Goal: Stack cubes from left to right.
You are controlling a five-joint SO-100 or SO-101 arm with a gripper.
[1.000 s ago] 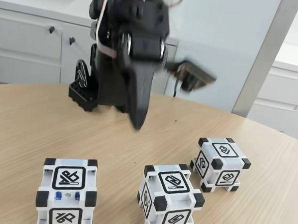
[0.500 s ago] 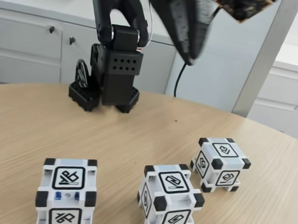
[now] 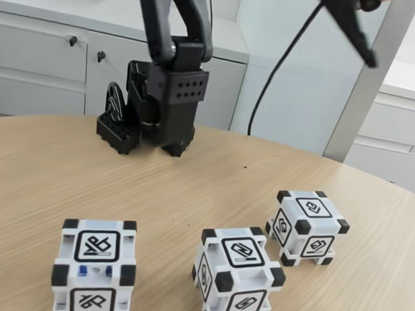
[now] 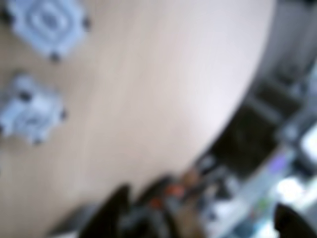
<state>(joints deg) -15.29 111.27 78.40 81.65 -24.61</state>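
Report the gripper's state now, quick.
Gripper: raised high above the table at the upper right of the fixed view, carrying nothing; open, though exactly how far and whether it is moving cannot be told. All three cubes sit on the table.

Matte black plastic arm (image 3: 174,28), boxy perforated base housing (image 3: 177,98), thin black cable (image 3: 278,69), tapering pointed pincer (image 3: 355,29)

Fixed view bright, sharp, soft shadows; wrist view heavily blurred, perhaps motion
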